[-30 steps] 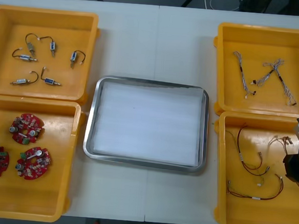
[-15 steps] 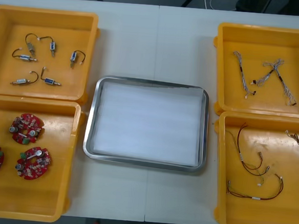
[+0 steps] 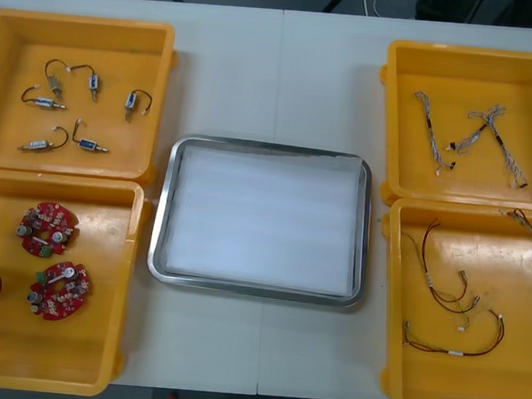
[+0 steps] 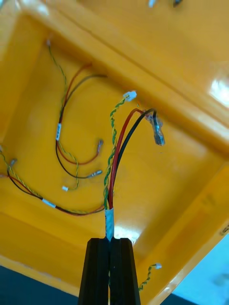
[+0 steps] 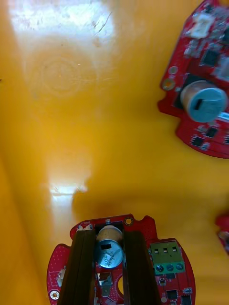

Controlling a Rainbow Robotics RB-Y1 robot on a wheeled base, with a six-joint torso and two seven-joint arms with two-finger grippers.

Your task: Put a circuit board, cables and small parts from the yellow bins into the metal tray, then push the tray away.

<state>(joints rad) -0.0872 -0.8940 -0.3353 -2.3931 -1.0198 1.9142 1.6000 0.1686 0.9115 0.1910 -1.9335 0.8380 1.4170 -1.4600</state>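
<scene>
Pinching a circuit board (image 5: 59, 267), left gripper (image 5: 109, 236) hugs a bin (image 5: 7, 248) wall; right gripper (image 4: 109, 241) pinches cable (image 4: 114, 157)

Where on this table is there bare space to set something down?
The tray is bare inside; so is the table beyond and before it. All four yellow bins hold clutter; the left gripper grips a board there, the right gripper a cable.

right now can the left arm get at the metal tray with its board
Probably yes. The left tool is shut on a round red circuit board, and the white-lined metal tray sits right beside its yellow bin; only that bin's wall stands between.
</scene>
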